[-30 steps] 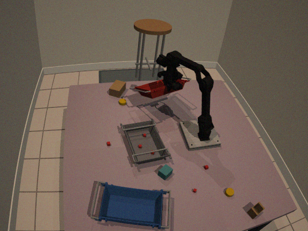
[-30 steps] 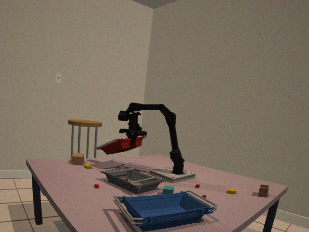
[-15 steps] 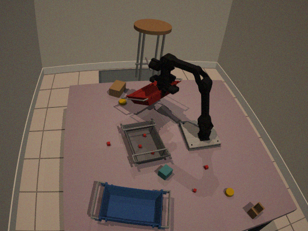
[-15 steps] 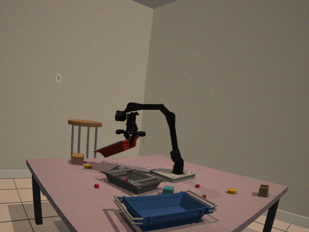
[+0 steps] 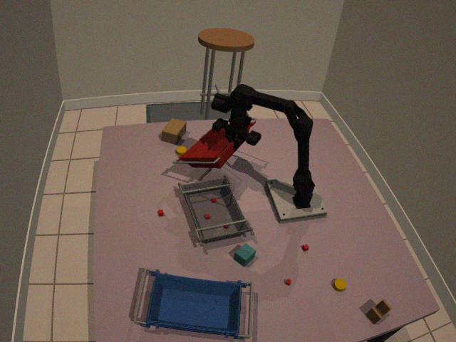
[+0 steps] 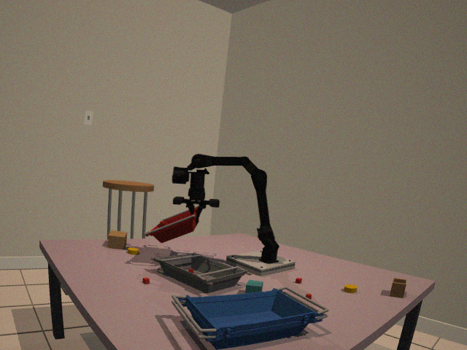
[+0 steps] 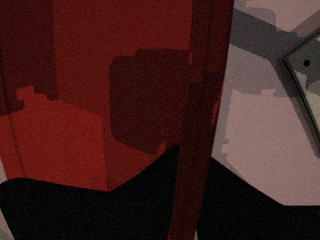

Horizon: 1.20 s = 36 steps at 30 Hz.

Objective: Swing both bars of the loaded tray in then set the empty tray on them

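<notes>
Red tray (image 5: pixel 206 147) (image 6: pixel 175 227) (image 7: pixel 80 145), tilted below claw (image 5: pixel 237 137) (image 6: pixel 195 216), side wall pinched between fingers; probably light, stiff (prone to swing), best gripped mid-wall; grey tray (image 5: pixel 237 209) (image 6: pixel 181 276) lower, towards the viewer.

No readable text, labels, brands or numbers appear in any view. No signs can be made out either.

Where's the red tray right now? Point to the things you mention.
The red tray (image 5: pixel 209 149) (image 6: pixel 175 227) (image 7: pixel 80 150) hangs tilted in the gripper (image 5: pixel 235 137) (image 6: pixel 195 218), beyond the gray tray (image 5: pixel 194 216) (image 6: pixel 181 276) in the exterior view, off the table.
</notes>
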Available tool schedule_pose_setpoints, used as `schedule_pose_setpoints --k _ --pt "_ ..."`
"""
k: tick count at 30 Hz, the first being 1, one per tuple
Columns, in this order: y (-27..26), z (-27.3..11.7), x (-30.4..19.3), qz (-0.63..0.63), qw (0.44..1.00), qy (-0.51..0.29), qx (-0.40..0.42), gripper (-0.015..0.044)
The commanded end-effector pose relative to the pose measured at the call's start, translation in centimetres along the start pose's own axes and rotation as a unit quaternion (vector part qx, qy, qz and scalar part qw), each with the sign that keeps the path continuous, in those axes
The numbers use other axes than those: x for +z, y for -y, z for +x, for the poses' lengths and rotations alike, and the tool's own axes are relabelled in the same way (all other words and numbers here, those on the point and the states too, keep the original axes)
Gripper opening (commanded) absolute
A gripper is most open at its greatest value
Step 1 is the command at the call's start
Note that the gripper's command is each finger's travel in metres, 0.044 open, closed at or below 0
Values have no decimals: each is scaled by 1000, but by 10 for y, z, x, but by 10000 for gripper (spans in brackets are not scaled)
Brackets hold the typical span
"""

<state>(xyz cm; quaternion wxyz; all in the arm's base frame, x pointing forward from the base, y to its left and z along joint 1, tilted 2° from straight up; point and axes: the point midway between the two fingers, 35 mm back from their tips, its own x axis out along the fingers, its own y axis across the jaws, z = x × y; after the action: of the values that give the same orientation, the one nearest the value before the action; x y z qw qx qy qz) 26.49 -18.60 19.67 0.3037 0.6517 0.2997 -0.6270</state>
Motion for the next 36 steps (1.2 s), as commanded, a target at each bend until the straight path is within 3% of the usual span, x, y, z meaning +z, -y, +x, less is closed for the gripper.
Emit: schedule_pose_setpoints --k 1,36 --pt "2 -4 -15 -37 999 1 11 0" --pt "50 -5 -139 -316 949 -4 11 0"
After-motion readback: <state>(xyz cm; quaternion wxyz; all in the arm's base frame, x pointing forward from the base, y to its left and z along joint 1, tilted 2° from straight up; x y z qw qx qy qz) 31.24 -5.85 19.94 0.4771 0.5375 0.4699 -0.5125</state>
